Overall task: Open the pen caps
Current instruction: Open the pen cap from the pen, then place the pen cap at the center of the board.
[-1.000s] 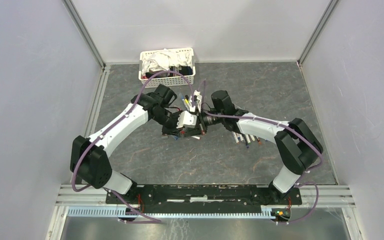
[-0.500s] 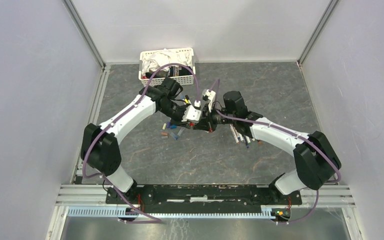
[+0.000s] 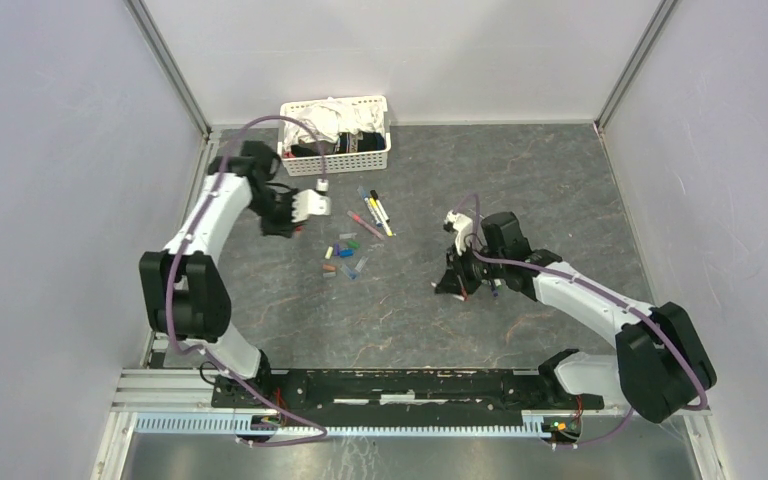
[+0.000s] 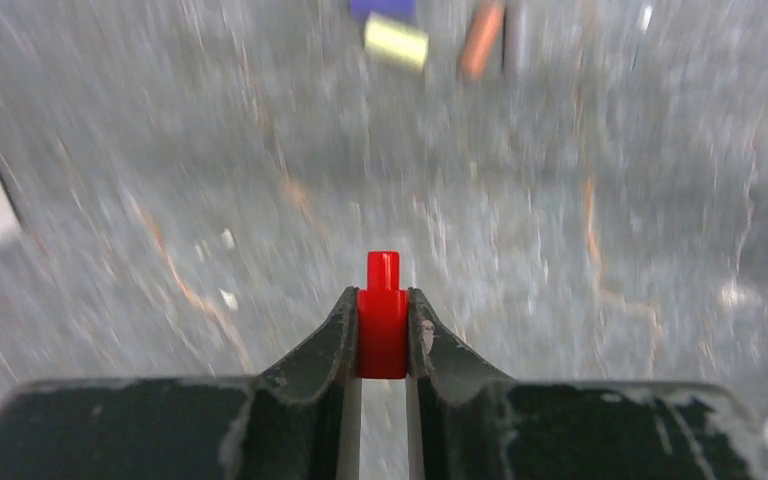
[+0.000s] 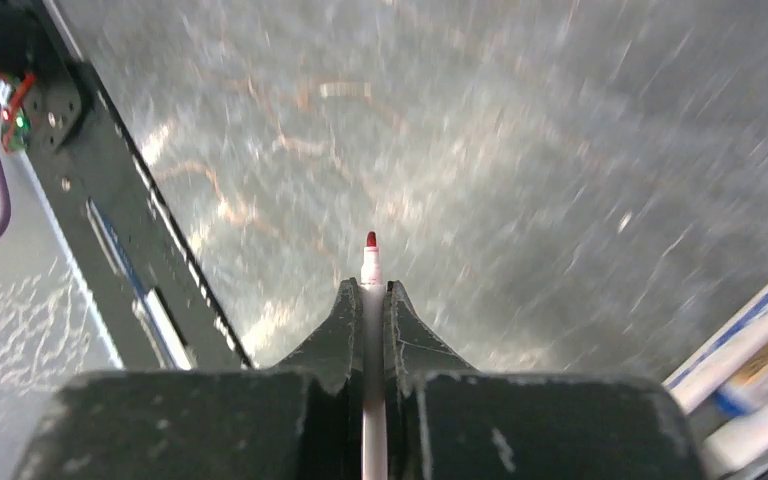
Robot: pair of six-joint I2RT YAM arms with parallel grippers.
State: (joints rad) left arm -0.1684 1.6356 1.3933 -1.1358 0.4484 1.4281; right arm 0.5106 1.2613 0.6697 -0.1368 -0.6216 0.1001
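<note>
Left gripper pinches a red cap. Right gripper, well apart, pinches a pen, red tip bare. Loose caps on table.

The left arm bends out toward the desk's far left corner, its tool clamped tight on a red cap. The right arm stretches from the near right corner toward mid-desk, its tool tilted toward the near edge, fingers pinching a pen.
</note>
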